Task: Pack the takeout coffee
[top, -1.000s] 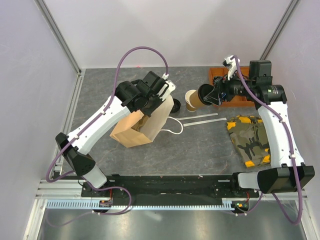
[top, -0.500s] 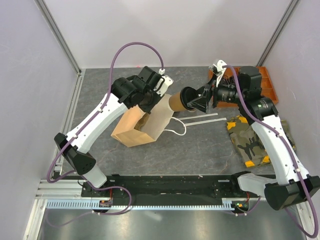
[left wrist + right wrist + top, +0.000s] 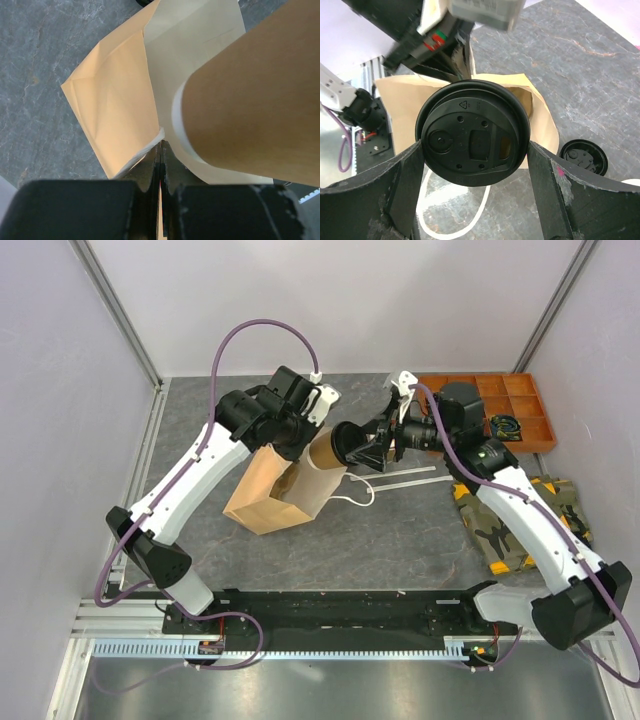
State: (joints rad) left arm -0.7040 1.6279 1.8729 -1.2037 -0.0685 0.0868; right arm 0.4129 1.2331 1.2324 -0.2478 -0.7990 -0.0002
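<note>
Nearest the arm bases, on the right, a camouflage cloth (image 3: 497, 527) lies crumpled on the grey table (image 3: 400, 540). Left of it rests the paper bag (image 3: 268, 498), its mouth turned toward the far right, a white handle (image 3: 352, 497) looping out onto the table.

Past that, the left gripper (image 3: 160, 156) is fully closed, pinching the bag's other handle; only the left wrist view shows the thin white handle trapped between the pressed fingers. The right gripper (image 3: 354, 443) stands wide and clamps a cup (image 3: 325, 453) lying on its side, bottom toward the bag's mouth. From above the hold is hard to read. The right wrist view settles it: both fingers (image 3: 402, 192) press the sides of the cup's black lid (image 3: 472, 140).

The left wrist view shows the cup's tan wall and pale bottom edge over the bag's lighter inner wall; whether it has passed the rim I cannot tell.

A loose lid (image 3: 583, 156) lies on the table beside the bag, seen only by the right wrist. Two white strips (image 3: 402, 478) lie under the right arm, and an orange tray (image 3: 525, 390) sits in the far right corner.
</note>
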